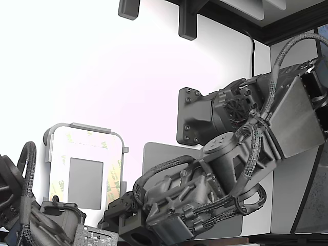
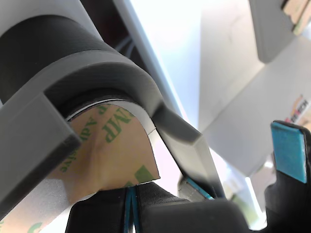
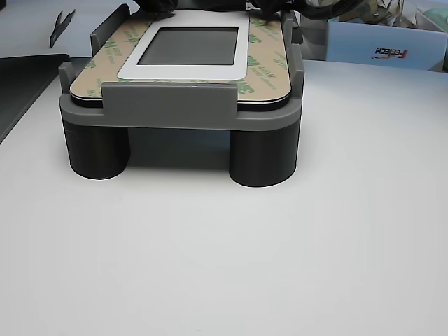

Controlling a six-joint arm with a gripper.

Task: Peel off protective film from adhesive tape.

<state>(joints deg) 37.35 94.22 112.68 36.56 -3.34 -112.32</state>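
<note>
While the gripper (image 2: 160, 194) sits at the fixture (image 3: 182, 105) corner, its blue-padded fingers (image 2: 289, 150) look closed, the film's edge pinched. Protective film (image 2: 112, 145) lies between them, one corner curling off the plate. Risk: film tears or slips. Beyond, film still frames the gray rectangle (image 3: 185, 45).

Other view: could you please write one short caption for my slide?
Protective film with green logos still covers the part seated in a gray fixture on a white table.
</note>
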